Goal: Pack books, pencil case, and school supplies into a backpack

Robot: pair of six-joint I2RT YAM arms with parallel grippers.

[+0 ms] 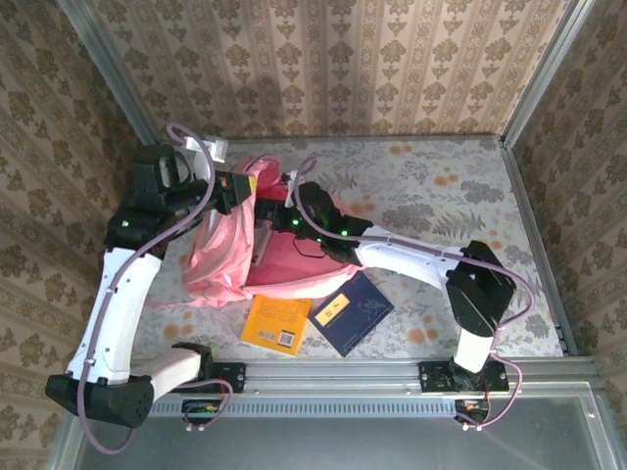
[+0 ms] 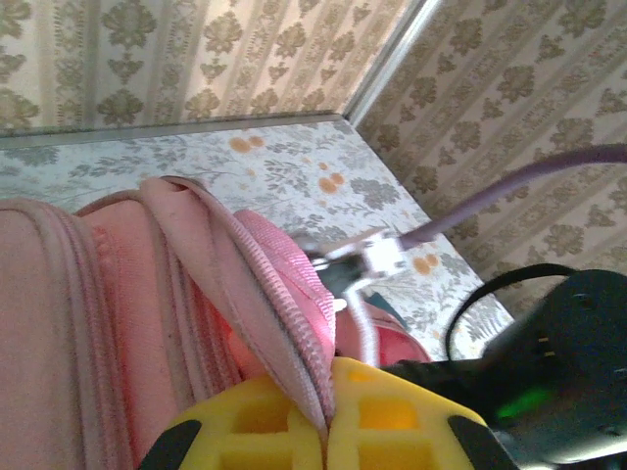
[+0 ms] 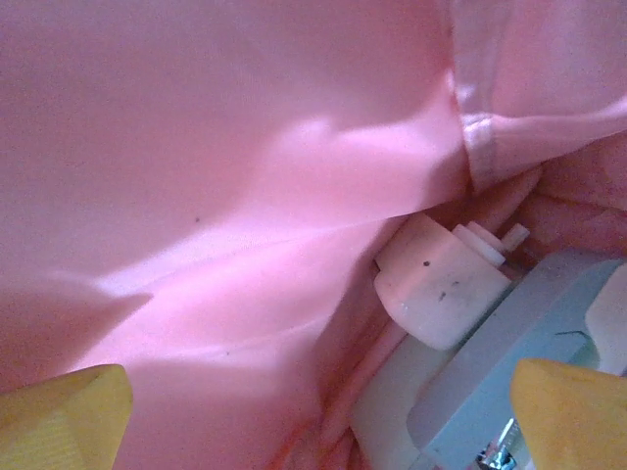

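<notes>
From above, the pink backpack (image 1: pixel 230 259) lies left of centre on the table (image 1: pixel 441 186), its mouth hidden under both arms. The yellow book (image 1: pixel 277 323) and navy book (image 1: pixel 351 311) lie just in front of it and seem to touch. The left gripper (image 1: pixel 238 191) sits at the bag's top edge. The right arm (image 1: pixel 392 250) reaches into the opening, its tip buried.

In the left wrist view, the yellow fingers (image 2: pixel 392 421), cut off below, are pressed together on the bag's zip edge.

In the right wrist view, the right gripper (image 3: pixel 313 421) is spread wide inside the pink lining, clamping nothing. A white round piece (image 3: pixel 441 284) and a pale blue-grey thing (image 3: pixel 490 392) are too close to identify.
</notes>
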